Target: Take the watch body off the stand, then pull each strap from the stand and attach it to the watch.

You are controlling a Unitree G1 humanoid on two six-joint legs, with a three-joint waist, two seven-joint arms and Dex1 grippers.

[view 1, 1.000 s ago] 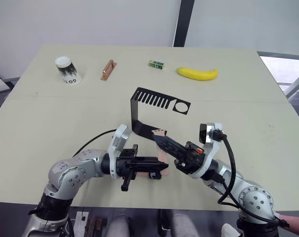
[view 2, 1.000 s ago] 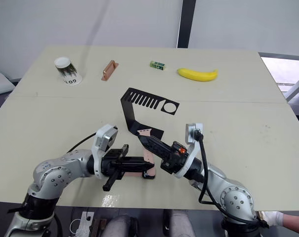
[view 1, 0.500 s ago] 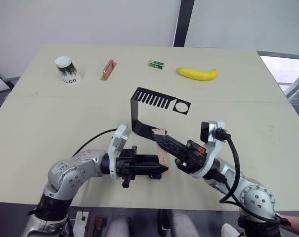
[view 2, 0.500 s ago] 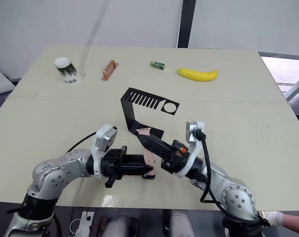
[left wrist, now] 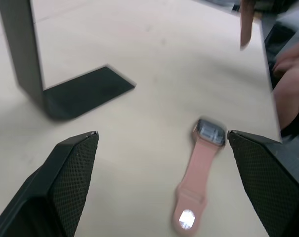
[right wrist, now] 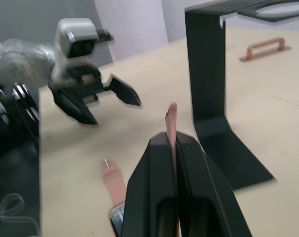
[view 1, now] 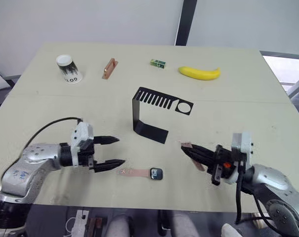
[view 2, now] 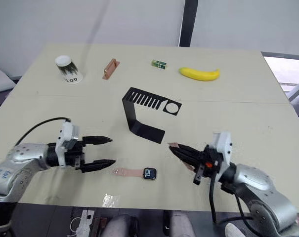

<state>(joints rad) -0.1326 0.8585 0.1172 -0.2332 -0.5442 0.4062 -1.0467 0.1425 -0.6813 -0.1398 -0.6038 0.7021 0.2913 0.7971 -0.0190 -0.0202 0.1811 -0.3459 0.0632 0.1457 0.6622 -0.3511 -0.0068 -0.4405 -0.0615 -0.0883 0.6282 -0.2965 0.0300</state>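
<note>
My left gripper (view 1: 111, 151) gapes empty beside the watch body (view 1: 155, 173), which lies strap-joined near the desk's (view 1: 35, 113) front edge, while my right gripper (view 1: 188, 147) pinches the second strap (view 1: 197, 164); its floppy end may miss the slot.

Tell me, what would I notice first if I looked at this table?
Probably the pink strap lying flat near the table's front edge with the little black watch body fixed to its end, between the two arms. The left gripper hangs wide open beside it, while the right gripper pinches the second pink strap. Behind them stands the black stand, and a yellow banana lies at the far side.
</note>
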